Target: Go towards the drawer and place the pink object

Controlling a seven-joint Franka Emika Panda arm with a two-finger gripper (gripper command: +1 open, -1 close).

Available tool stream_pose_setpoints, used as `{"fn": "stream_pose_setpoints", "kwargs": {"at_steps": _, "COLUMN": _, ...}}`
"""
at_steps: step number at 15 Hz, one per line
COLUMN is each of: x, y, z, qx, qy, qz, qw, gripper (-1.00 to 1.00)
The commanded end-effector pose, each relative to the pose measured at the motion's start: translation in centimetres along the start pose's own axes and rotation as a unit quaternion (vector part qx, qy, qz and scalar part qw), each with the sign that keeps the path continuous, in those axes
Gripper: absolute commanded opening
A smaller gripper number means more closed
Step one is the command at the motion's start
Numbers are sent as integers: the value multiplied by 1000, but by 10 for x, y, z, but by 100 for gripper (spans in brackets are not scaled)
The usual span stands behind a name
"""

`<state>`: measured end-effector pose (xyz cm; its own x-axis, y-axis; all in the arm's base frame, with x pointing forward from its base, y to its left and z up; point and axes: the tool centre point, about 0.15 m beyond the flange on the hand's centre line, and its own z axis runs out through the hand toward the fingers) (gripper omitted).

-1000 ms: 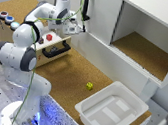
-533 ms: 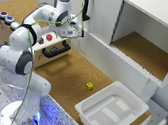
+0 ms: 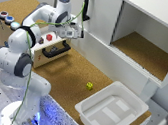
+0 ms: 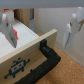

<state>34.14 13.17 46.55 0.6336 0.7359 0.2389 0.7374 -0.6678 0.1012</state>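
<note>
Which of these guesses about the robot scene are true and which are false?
1. The gripper is open, holding nothing. True.
2. The pink object lies in the white tub. False: it rests in the drawer; the white tub holds nothing visible.
3. The yellow cube sits on the cork surface between drawer and tub. True.
4. The drawer's handle is white. False: the handle is a black bar.
5. The cabinet door has a black handle. True.
</note>
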Motion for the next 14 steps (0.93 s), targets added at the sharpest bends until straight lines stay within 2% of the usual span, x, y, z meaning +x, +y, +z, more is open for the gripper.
{"fn": "stream_pose_setpoints", "kwargs": {"at_steps": 1, "x": 38, "y": -47, "z": -35, "qx": 0, "qy": -2, "qz": -33, "qw": 999, "gripper": 100}}
{"fn": "stream_pose_setpoints", "kwargs": {"at_steps": 3, "x": 66, "y": -82, "z": -56, "qx": 1, "qy": -20, "qz": -55, "qw": 998, "gripper": 100}}
{"fn": "stream_pose_setpoints", "kwargs": {"at_steps": 5, "x": 93, "y": -125, "z": -69, "qx": 20, "qy": -32, "qz": -66, "qw": 997, "gripper": 100}}
{"fn": "stream_pose_setpoints", "kwargs": {"at_steps": 8, "x": 124, "y": -187, "z": -71, "qx": 13, "qy": -57, "qz": -103, "qw": 993, "gripper": 100}}
{"fn": "stream_pose_setpoints", "kwargs": {"at_steps": 9, "x": 135, "y": -205, "z": -70, "qx": 17, "qy": -67, "qz": -112, "qw": 991, "gripper": 100}}
{"fn": "stream_pose_setpoints", "kwargs": {"at_steps": 14, "x": 189, "y": -294, "z": -72, "qx": 44, "qy": -78, "qz": -190, "qw": 978, "gripper": 100}}
